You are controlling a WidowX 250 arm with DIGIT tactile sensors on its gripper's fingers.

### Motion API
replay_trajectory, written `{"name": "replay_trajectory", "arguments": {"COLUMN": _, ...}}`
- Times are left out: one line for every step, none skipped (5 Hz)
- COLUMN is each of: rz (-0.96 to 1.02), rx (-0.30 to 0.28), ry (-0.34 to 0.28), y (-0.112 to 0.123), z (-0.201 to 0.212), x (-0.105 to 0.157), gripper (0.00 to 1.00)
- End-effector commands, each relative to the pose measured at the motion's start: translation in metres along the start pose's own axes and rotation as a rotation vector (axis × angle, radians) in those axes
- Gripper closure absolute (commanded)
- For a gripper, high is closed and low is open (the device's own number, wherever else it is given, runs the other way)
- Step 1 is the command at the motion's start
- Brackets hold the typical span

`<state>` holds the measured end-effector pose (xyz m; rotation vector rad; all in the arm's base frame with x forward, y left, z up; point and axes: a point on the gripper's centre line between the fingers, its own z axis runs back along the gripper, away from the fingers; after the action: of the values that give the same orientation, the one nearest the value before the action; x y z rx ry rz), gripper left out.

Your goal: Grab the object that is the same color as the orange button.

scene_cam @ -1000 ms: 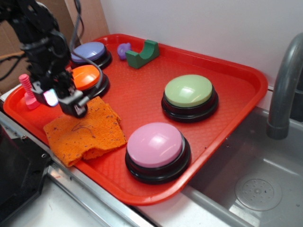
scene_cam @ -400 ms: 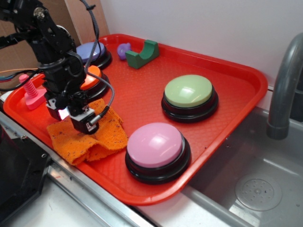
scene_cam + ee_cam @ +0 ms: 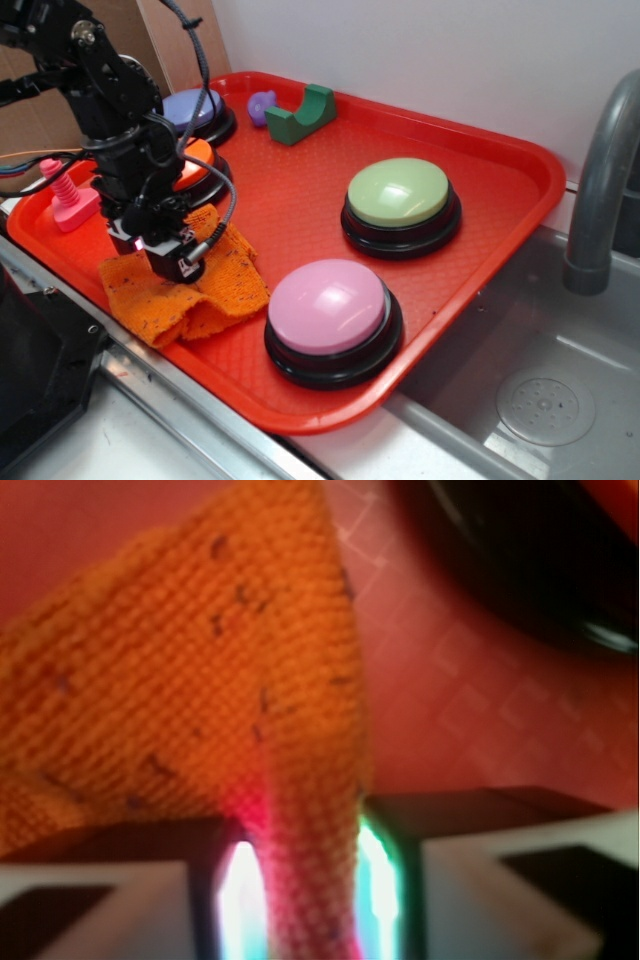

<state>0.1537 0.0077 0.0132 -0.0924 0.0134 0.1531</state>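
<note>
While the tool (image 3: 168,262) presses down near the front left corner of the red tray (image 3: 500,215), its two fingers (image 3: 110,890) pinch a raised fold of the orange woven rag (image 3: 190,710) between them, the wrist view shows. That lint-flecked rag (image 3: 185,292) lies bunched just beside the pink button (image 3: 330,318). Behind the arm sits the orange button (image 3: 195,165), partly hidden, with a purple-blue button (image 3: 190,105) further back and a green button (image 3: 400,205) well apart

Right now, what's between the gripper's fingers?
A pinched fold of the orange cloth sits between the gripper fingers, nothing else. The wrist view shows it.
</note>
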Motion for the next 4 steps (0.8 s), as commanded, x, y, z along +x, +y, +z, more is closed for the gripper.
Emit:
{"name": "replay_trajectory", "arguments": {"rz": 0.069, "rx": 0.006, "ry": 0.012, "y": 0.001, "z": 0.027, "x": 0.009, "gripper": 1.00}}
{"name": "replay_trajectory", "arguments": {"rz": 0.125, "rx": -0.020, "ry": 0.020, "y": -0.002, "z": 0.057, "x": 0.018, "gripper": 1.00}}
{"name": "replay_trajectory", "arguments": {"rz": 0.116, "rx": -0.045, "ry": -0.013, "y": -0.015, "z": 0.107, "x": 0.033, "gripper": 1.00}}
{"name": "replay_trajectory", "arguments": {"rz": 0.062, "rx": -0.077, "ry": -0.042, "y": -0.024, "z": 0.145, "x": 0.039, "gripper": 1.00}}
